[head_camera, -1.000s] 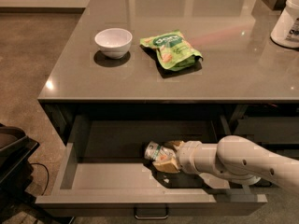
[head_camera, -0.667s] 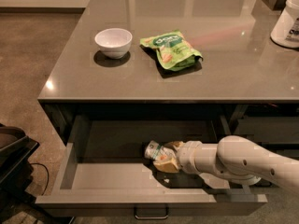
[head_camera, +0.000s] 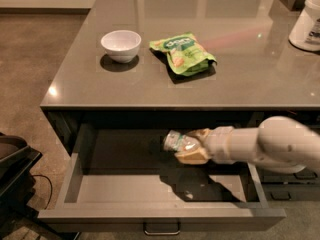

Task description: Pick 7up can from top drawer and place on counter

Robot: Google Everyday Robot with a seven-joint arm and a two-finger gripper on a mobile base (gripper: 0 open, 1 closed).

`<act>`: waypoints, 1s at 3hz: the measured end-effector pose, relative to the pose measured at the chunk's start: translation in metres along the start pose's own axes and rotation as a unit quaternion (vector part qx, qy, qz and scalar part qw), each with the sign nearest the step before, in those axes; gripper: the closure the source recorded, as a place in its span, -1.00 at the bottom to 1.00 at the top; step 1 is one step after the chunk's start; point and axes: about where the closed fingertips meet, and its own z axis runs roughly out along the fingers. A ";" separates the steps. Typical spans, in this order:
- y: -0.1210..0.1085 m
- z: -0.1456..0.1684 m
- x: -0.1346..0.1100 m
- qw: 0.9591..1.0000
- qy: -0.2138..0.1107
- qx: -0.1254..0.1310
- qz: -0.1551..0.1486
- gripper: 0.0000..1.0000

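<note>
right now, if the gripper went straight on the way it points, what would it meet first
The gripper, shut on the 7up can inside the top drawer, points left in the picture. Nothing lies ahead until the drawer's floor, probably the first contact, though depth is unclear.

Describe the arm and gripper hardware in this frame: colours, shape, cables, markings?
The arm is a smooth off-white shell: a bulbous rounded joint tapering to a cylindrical wrist with a ring seam. The gripper, inside the top drawer and closed on the 7up can, has stubby tan fingers. No cables or markings visible.
</note>
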 end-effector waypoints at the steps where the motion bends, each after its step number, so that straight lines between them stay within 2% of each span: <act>1: -0.030 -0.055 -0.057 0.999 -0.023 -0.001 -0.022 1.00; 2: -0.029 -0.061 -0.061 0.999 -0.024 -0.003 -0.025 1.00; 3: -0.021 -0.075 -0.075 0.999 -0.024 -0.029 -0.033 1.00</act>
